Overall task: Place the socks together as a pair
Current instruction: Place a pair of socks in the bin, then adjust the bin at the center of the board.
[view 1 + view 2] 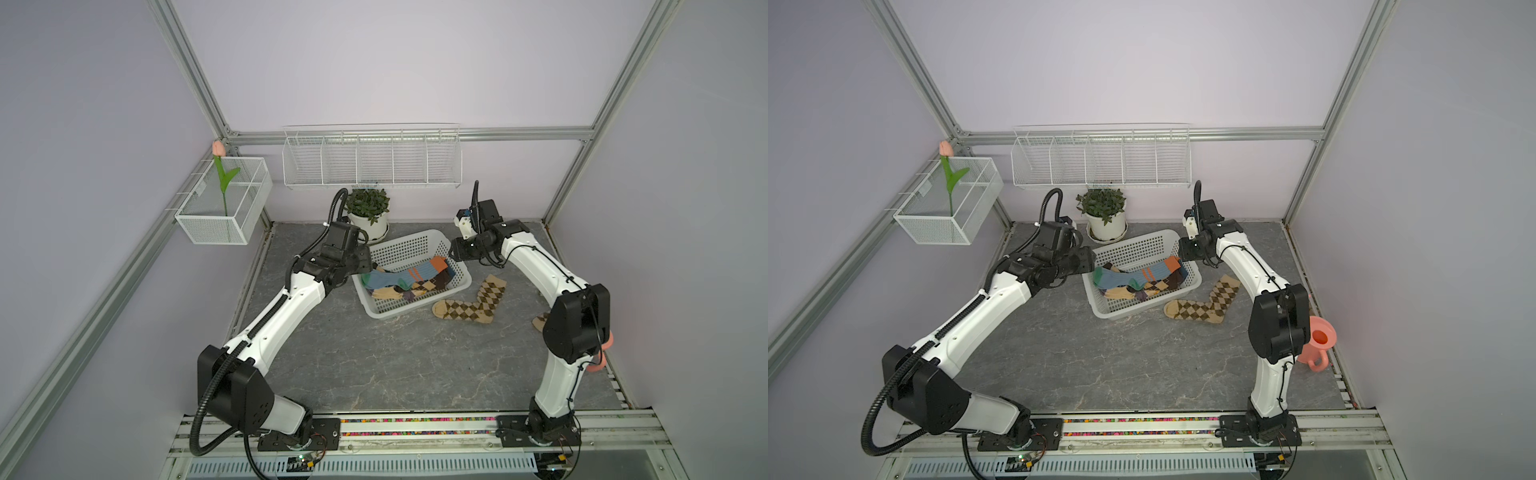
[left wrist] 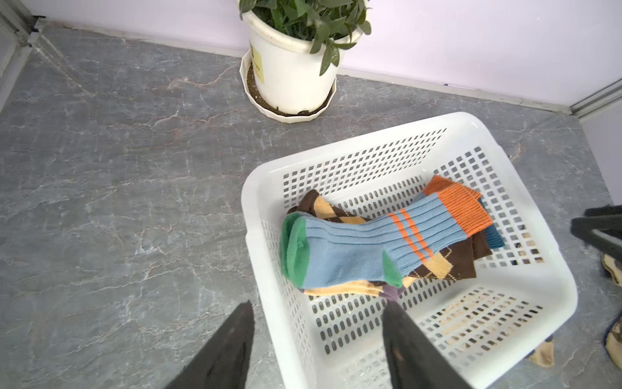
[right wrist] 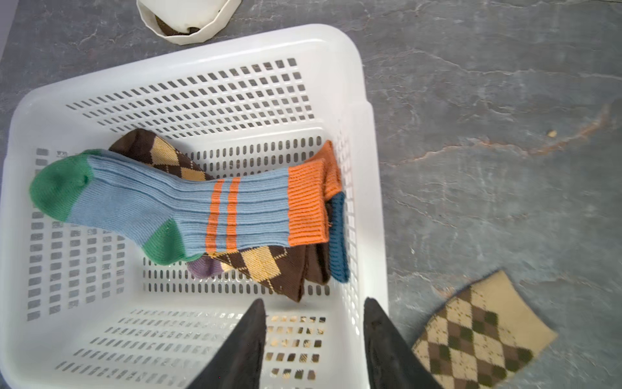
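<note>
Lilac walls (image 1: 395, 62) enclose a grey marbled surface (image 1: 395, 365), on which we see a white perforated basket (image 1: 382, 309) towards the back. Inside it, the blue socks with orange stripes (image 3: 188, 208) lie stacked on top of the dark-brown argyle socks (image 3: 269, 269), and a purple toe (image 3: 203, 267) shows from beneath them. One tan argyle sock (image 1: 469, 305) lies flat on the surface just beside the basket, on the right arm's side. We note the left gripper (image 2: 319, 304) hovering above one basket rim, its fingers (image 2: 232, 350) apart and holding nothing. The right gripper (image 3: 315, 300) hangs over the opposite wall, its fingers (image 3: 387, 343) likewise apart and empty. A potted plant (image 1: 368, 212) stands behind the basket.
</note>
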Motion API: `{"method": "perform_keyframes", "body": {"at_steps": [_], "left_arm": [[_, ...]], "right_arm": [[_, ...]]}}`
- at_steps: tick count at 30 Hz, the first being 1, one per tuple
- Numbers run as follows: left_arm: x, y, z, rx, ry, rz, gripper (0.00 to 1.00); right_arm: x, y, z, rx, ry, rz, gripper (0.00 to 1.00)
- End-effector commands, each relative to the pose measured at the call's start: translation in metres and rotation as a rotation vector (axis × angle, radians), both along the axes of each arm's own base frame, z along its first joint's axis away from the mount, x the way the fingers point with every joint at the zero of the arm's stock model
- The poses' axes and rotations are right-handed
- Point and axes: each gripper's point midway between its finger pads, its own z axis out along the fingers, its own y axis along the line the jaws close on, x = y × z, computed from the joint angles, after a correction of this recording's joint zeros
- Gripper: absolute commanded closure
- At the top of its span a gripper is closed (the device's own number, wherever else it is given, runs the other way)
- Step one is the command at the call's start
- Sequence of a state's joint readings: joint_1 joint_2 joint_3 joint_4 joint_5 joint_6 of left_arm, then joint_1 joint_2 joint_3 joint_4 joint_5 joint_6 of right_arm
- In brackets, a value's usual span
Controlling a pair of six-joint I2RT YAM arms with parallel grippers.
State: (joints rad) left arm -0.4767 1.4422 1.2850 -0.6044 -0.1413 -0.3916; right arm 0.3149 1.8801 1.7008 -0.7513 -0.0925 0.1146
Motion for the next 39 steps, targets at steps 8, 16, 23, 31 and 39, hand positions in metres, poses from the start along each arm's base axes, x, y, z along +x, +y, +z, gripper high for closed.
{"method": "perform_keyframes", "body": {"at_steps": [8,16,23,31,39], "left_arm": [[0.007,-0.001,-0.101,0.065,0.189,0.04,0.33],[0.011,-0.011,-0.056,-0.022,0.096,0.013,0.34],[-0.018,-0.003,0.017,-0.097,-0.046,-0.041,0.34],[-0.037,-0.013,0.021,-0.16,-0.049,-0.097,0.33],[-0.047,-0.061,-0.022,-0.148,0.03,-0.189,0.33]], "right_arm": [[-0.01,-0.022,-0.062,-0.073,0.123,-0.049,0.6],[0.009,-0.015,-0.07,-0.03,0.131,-0.1,0.93],[0.016,-0.024,-0.074,-0.004,0.126,-0.194,0.93],[0.024,-0.049,-0.067,0.006,0.113,-0.322,0.93],[0.015,-0.058,-0.047,0.021,0.069,-0.35,0.68]]}}
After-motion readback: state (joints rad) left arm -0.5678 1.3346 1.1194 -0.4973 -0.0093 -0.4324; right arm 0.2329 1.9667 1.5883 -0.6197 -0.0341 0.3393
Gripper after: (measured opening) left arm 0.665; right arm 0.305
